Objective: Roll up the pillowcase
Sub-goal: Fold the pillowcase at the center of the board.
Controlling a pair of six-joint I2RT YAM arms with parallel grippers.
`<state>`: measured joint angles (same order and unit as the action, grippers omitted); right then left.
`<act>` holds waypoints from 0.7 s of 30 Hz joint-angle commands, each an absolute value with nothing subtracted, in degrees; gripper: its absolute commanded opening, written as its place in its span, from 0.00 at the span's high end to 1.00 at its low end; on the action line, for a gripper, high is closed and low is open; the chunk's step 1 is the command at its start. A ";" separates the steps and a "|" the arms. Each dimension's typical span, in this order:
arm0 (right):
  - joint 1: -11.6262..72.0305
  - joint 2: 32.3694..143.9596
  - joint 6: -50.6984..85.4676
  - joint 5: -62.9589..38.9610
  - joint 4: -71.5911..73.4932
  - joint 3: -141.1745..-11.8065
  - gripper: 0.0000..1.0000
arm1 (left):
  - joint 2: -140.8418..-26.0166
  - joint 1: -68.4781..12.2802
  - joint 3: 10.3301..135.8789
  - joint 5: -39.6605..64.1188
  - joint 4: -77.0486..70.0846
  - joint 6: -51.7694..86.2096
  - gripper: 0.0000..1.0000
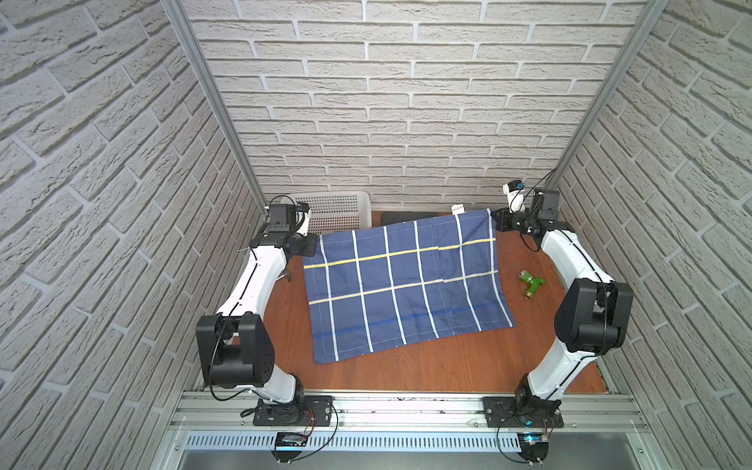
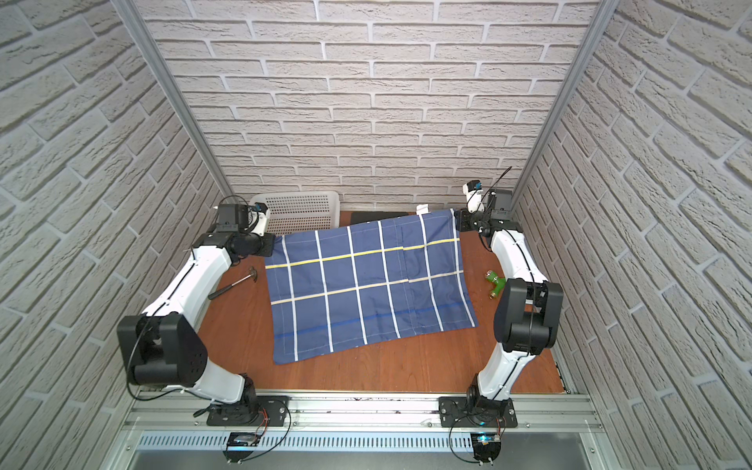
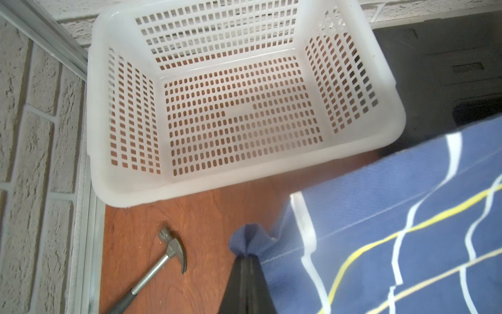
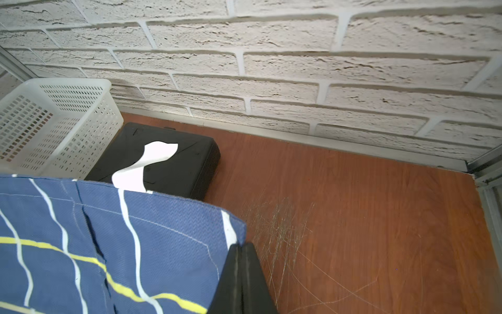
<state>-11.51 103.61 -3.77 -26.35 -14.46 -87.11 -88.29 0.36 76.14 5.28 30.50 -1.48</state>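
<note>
Closest to the lens, in the lower left of both top views, is the black elbow of the left arm [image 1: 236, 350]. Its white forearm runs up the frame to the left gripper [image 1: 312, 244]. In the left wrist view that gripper [image 3: 247, 257] is closed tight on a bunched corner of the pillowcase [image 3: 394, 217].

Just beside the arm a hammer [image 2: 232, 283] lies flat on the wooden table [image 2: 366, 374], its head pointing up the frame. Above it, against the back wall in the upper left of the table, stands a white perforated basket [image 1: 333, 203].

The pillowcase [image 1: 403, 280] fills the middle of the table in both top views. It is spread open and unrolled, with its grid and one yellow line facing up. Its far edge is pulled straight between the two grippers and held off the wood. Its near edge lies on the table at lower centre.

Behind that far edge sits a flat black case [image 4: 173, 163], and the white care tag [image 4: 146, 163] sticks up from the hem in front of it.

At the upper right corner of the cloth, the right gripper [image 4: 241, 248] is clamped shut on the fabric. Right of the pillowcase and apart from it, a small green object [image 1: 531, 282] lies on the table, near the right arm [image 1: 569, 260].
</note>
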 commanded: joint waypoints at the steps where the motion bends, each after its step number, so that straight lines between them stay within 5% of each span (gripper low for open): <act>1: -11.22 104.57 -1.49 -28.49 -9.67 -88.72 0.98 | -89.42 1.05 78.66 6.74 27.09 -4.26 1.00; 8: -12.40 101.73 -2.75 -28.68 -13.83 -87.46 0.98 | -87.52 1.12 78.87 7.82 28.67 -6.47 1.00; 21: -16.66 86.90 -2.02 -27.75 -14.33 -66.37 0.98 | -75.07 1.28 63.59 9.19 31.10 -12.92 1.00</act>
<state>-16.05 90.50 -2.26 -28.21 -15.51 -69.12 -77.41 0.71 66.17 8.51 30.48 -10.79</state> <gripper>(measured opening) 0.047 0.043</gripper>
